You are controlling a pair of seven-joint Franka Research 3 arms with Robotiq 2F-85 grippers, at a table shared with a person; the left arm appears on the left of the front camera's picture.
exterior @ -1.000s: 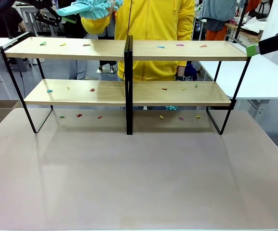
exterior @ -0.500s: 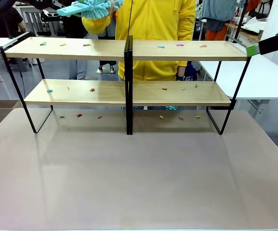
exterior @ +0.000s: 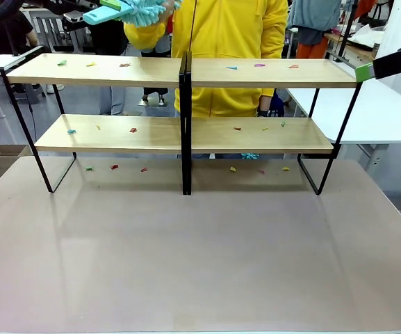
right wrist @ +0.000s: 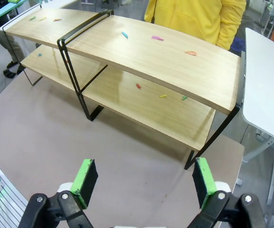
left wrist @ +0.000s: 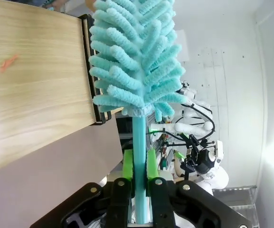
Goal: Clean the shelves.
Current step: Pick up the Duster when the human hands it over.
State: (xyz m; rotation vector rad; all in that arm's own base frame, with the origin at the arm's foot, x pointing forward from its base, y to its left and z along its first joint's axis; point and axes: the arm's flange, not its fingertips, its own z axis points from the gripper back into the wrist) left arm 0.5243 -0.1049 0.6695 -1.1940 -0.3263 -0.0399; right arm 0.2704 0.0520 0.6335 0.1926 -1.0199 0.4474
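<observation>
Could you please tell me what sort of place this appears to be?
Probably a robotics lab or test room: the left gripper grips a fluffy teal duster near the two-tier light wooden shelves on a black frame, with white worktables nearby.

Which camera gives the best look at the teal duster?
The left wrist view: the duster is close and large there, its handle clamped in the left gripper. The front view shows it small, cut by the top edge. The right wrist view catches at most a teal sliver in a corner.
</observation>
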